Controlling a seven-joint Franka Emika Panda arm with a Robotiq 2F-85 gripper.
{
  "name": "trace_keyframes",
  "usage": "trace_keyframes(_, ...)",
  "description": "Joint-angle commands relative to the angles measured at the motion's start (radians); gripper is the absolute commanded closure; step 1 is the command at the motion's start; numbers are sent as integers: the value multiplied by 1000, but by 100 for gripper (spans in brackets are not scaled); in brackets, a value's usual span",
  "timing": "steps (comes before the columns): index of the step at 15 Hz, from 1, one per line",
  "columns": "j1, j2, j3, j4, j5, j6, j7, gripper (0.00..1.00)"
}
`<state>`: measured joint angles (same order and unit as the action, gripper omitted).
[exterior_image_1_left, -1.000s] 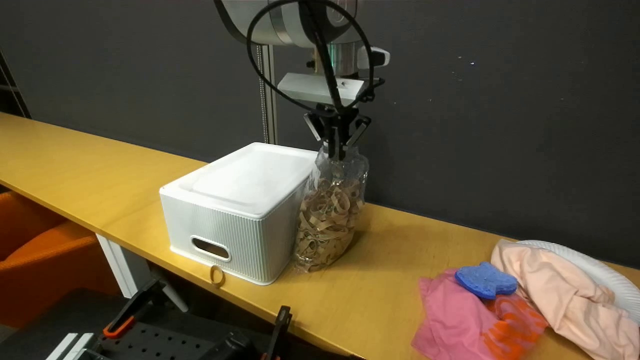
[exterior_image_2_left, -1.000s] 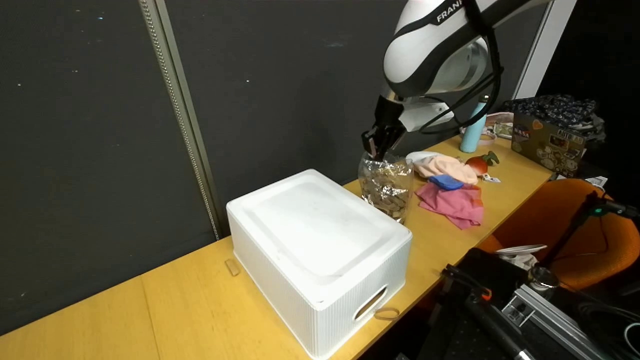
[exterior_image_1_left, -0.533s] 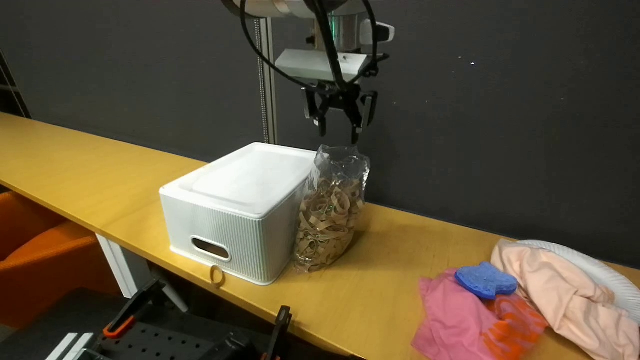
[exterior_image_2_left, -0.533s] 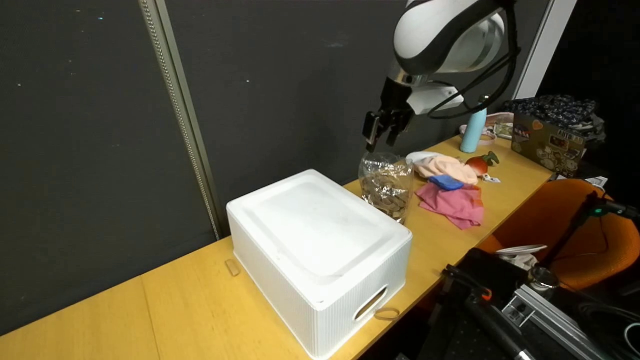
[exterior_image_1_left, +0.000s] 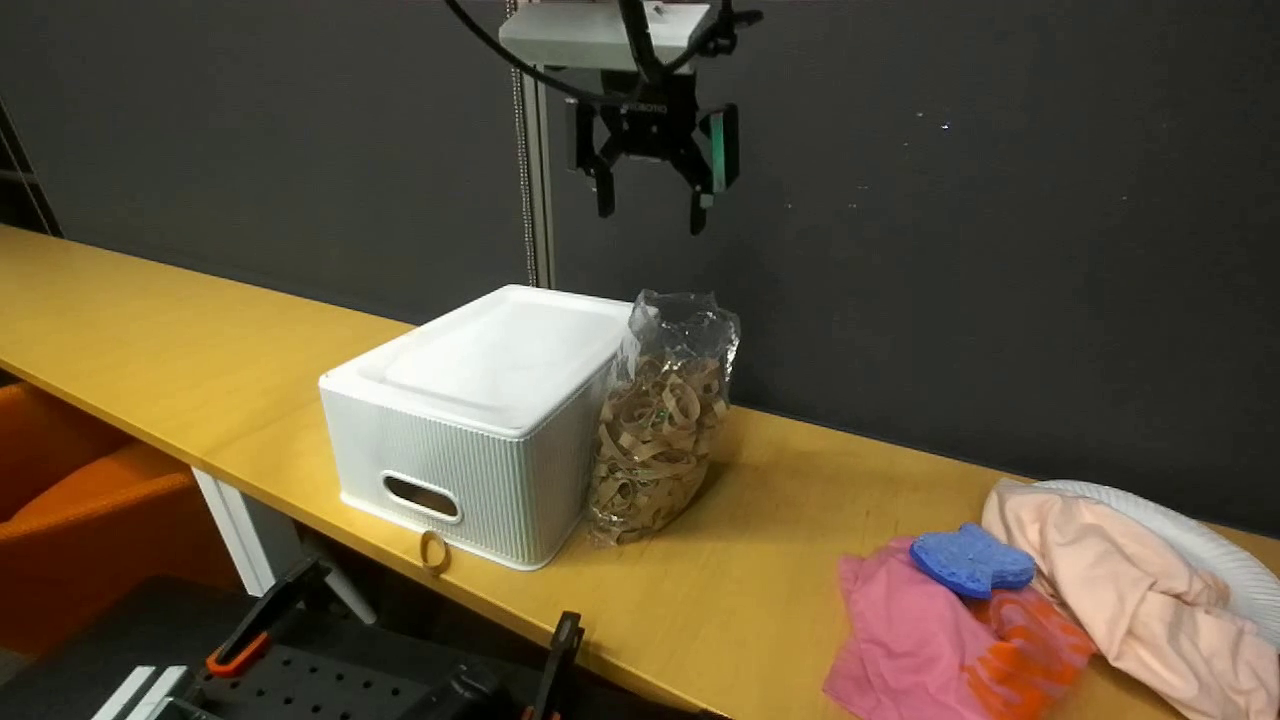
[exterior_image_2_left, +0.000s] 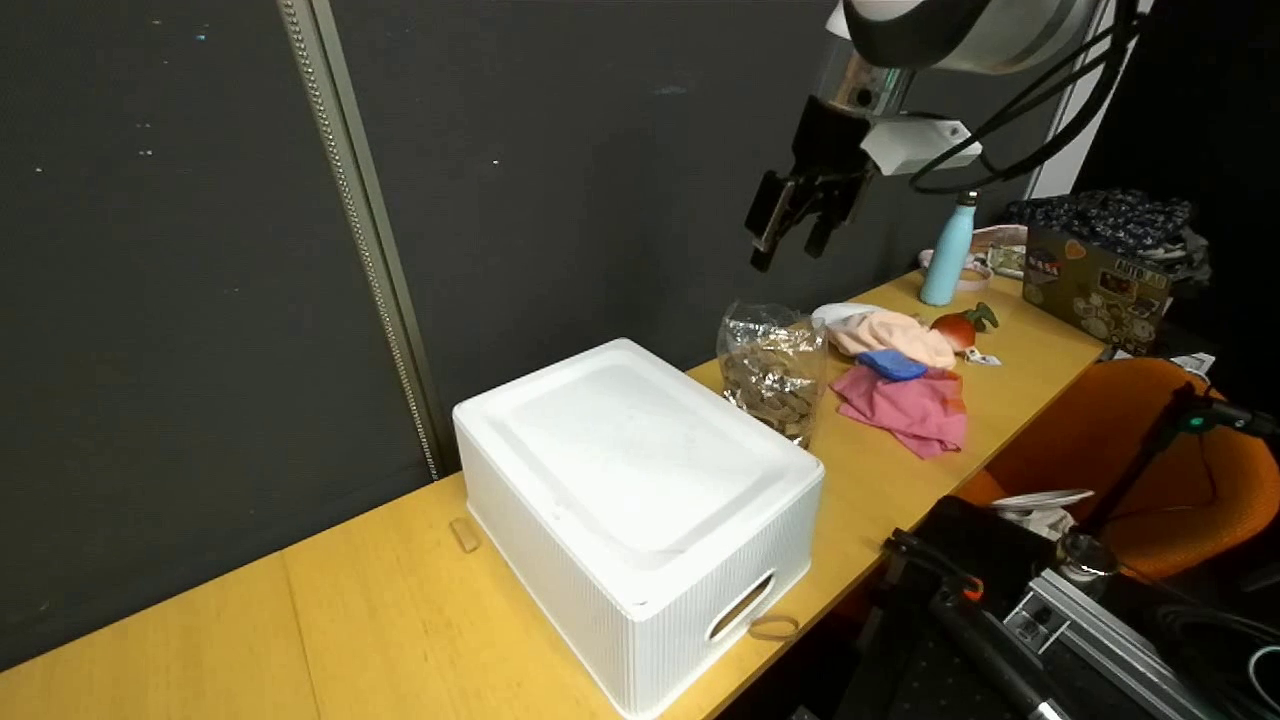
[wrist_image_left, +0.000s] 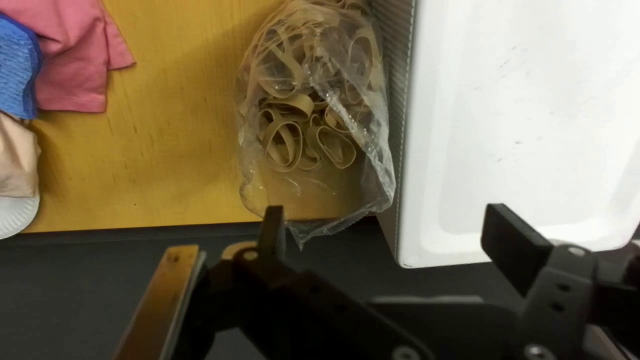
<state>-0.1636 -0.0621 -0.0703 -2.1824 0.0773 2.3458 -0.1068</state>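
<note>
Along the wrist view's bottom, the Robotiq gripper (wrist_image_left: 385, 216) is hanging with jaws spread wide, holding nothing. Beyond, a clear bag of rubber bands (wrist_image_left: 315, 120) is standing upper-center, just beside a ribbed white box (wrist_image_left: 520, 105), upper right.

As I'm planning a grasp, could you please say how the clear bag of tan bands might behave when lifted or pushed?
The bag will probably crumple where pinched, being thin, creased plastic. The tan bands inside are loose loops and may shift or sag. Standing tall and narrow, the bag could tip.
</note>
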Motion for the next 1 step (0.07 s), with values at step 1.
trace_keyframes(1, 21, -9, -19, -7, -3, -2, 2, 0)
